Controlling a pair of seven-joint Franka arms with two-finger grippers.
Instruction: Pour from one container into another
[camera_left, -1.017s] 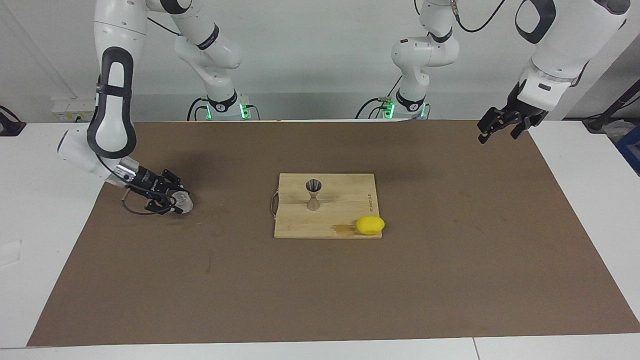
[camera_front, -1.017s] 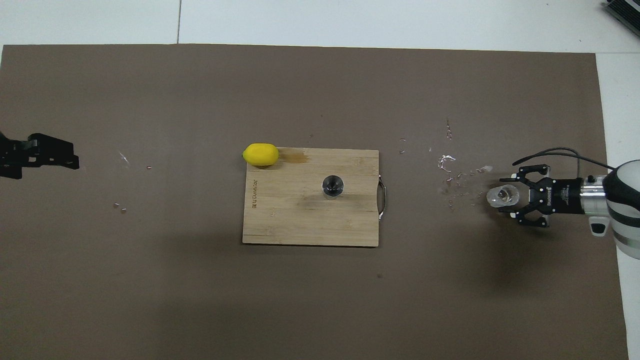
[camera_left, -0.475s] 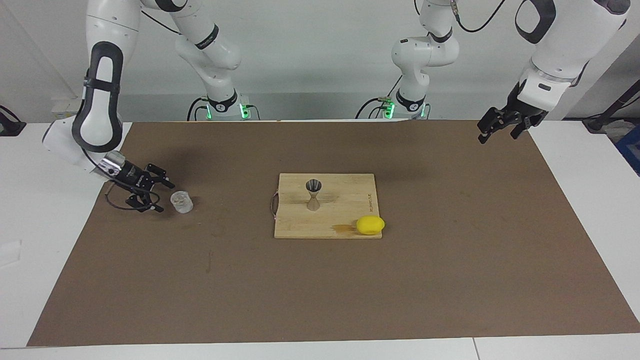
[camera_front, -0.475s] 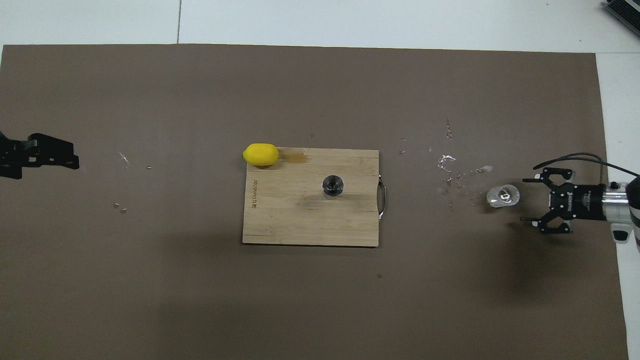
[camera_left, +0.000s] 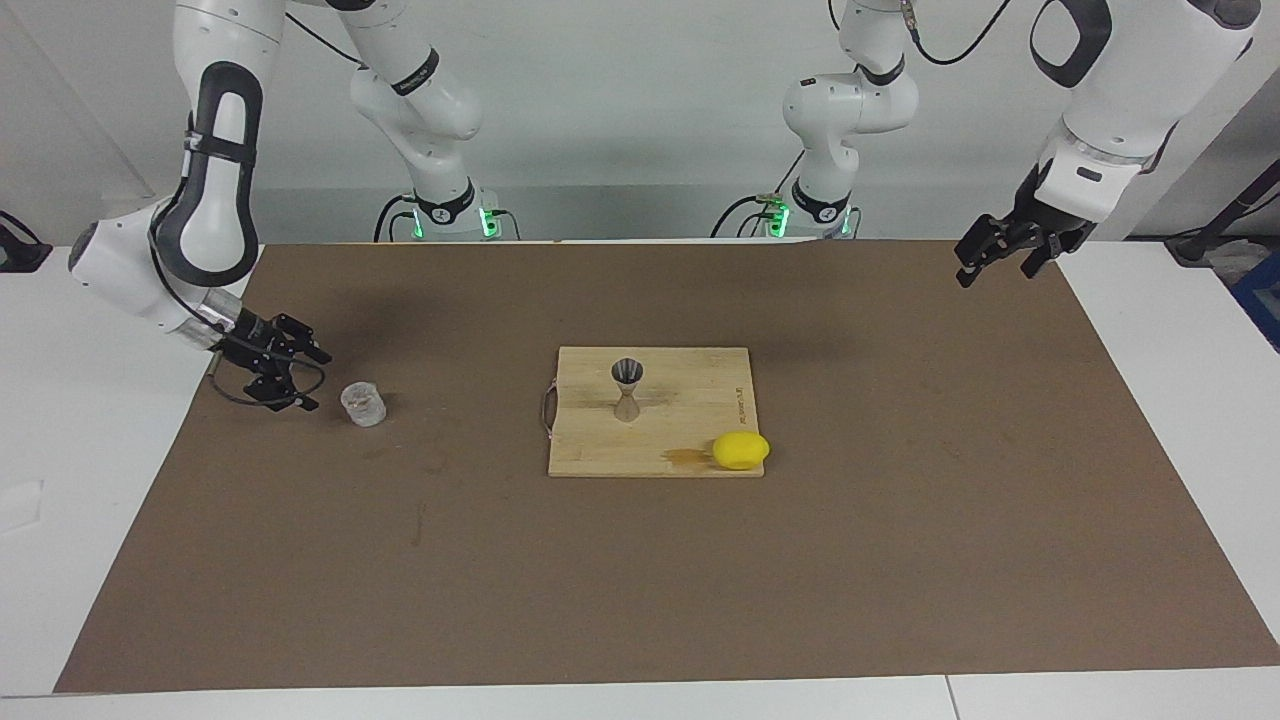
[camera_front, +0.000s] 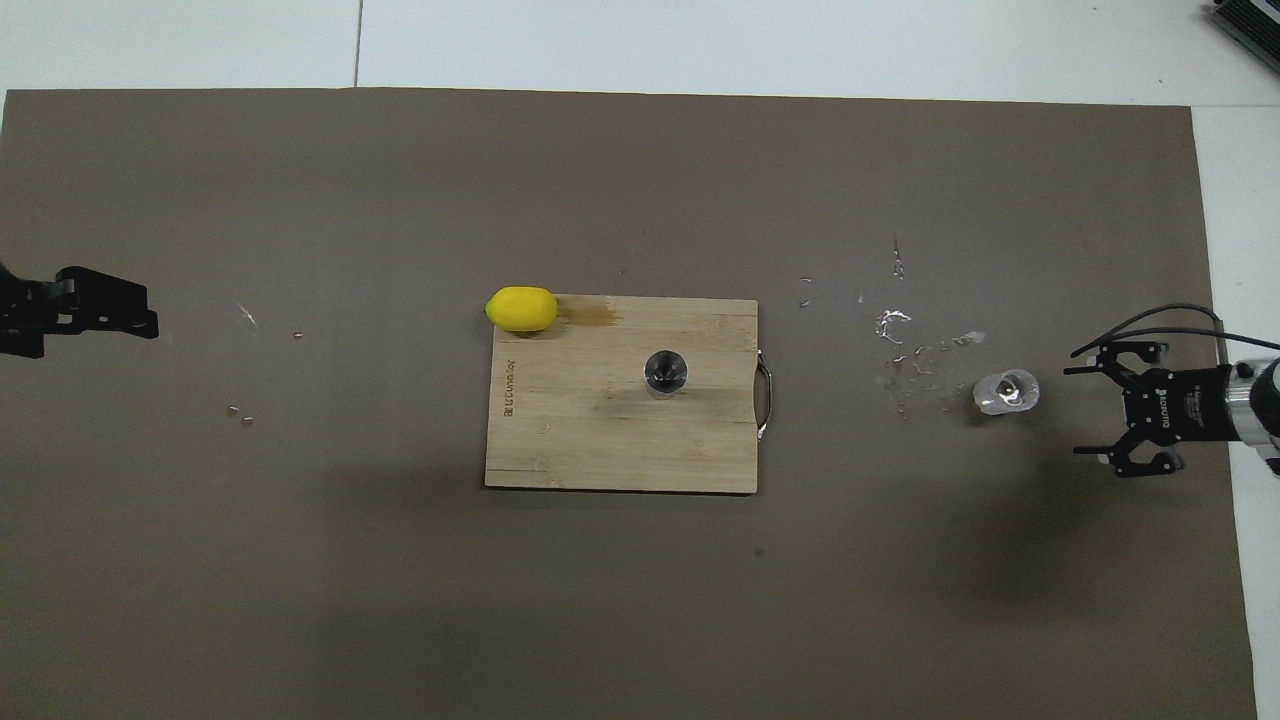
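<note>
Surface (camera_left: 100, 480) of white carries a broad brown mat (camera_left: 900, 520) that fills most of both views. Centre of the mat holds a bamboo cutting board (camera_left: 690, 400), with a metal handle on its edge toward the right arm's end; in the overhead view the board (camera_front: 590, 440) sits just below the middle of the frame.

Right arm reaches in from the upper left of the facing view. Its right gripper (camera_left: 296, 376) is low over the mat at the left of that frame, jaws spread wide with nothing between them, pointing at the cup and clearly apart from it. In the overhead view the same gripper (camera_front: 1090, 410) shows at the right edge.

Left arm waits at the upper right of the facing view, its left gripper (camera_left: 990, 262) raised over the mat's edge, jaws spread and holding nothing; the overhead view shows it (camera_front: 140, 312) at the left edge.

A yellow lemon (camera_left: 740, 450) lies at the board's corner farther from the robots, toward the left arm's end. The metal jigger (camera_left: 627, 388) stands upright on the board. The clear cup (camera_left: 363, 404) stands upright on the mat toward the right arm's end, well apart from the board. Scattered wet drops (camera_front: 905, 345) glint on the mat between cup and board.
</note>
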